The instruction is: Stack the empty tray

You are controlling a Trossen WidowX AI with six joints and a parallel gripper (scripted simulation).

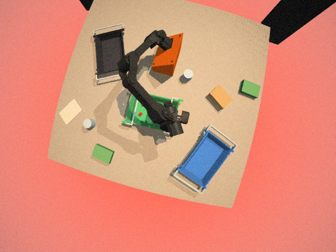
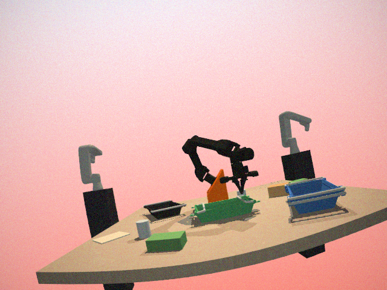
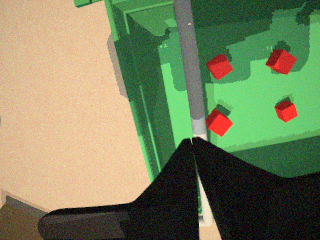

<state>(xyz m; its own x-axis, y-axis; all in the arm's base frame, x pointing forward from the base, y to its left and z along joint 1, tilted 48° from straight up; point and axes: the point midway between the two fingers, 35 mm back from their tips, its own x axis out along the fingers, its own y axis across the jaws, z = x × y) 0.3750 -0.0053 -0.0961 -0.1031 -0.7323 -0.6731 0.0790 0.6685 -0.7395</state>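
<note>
Gripper [image 1: 175, 117] [image 2: 241, 192] [image 3: 191, 144]: jaws closed together and pointing down, nothing gripped between them. Its tips lie over or against the near bar [image 1: 175, 98] [image 2: 248, 200] [image 3: 191, 75]; contact cannot be determined. This pale bar crosses the top of the loaded green tray [image 1: 160, 97] [image 2: 225, 212] [image 3: 142, 130] close to one end. Within the tray, four red blocks [image 1: 140, 114] [image 3: 219, 123] are visible from the wrist, spaced apart on its floor; one shows from the top. The second bar [image 1: 134, 112] [image 2: 204, 208] likewise spans the tray, near the opposite end. Above, the black arm [image 1: 143, 97] [image 2: 215, 145] arches back to a sloped orange mount [image 1: 165, 61] [image 2: 218, 191].

Farther out, two trays stand upright on the table [image 1: 135, 173] [image 2: 140, 262], neither on the bars: a blue tray [image 1: 206, 158] [image 2: 315, 202] and a black tray [image 1: 109, 52] [image 2: 167, 212], on opposite sides of the green one. Both appear unloaded, with their bars outside the end walls in the top view. Which of the two is to be stacked cannot be told. A white cylinder [image 1: 188, 73] stands near the orange mount.
</note>
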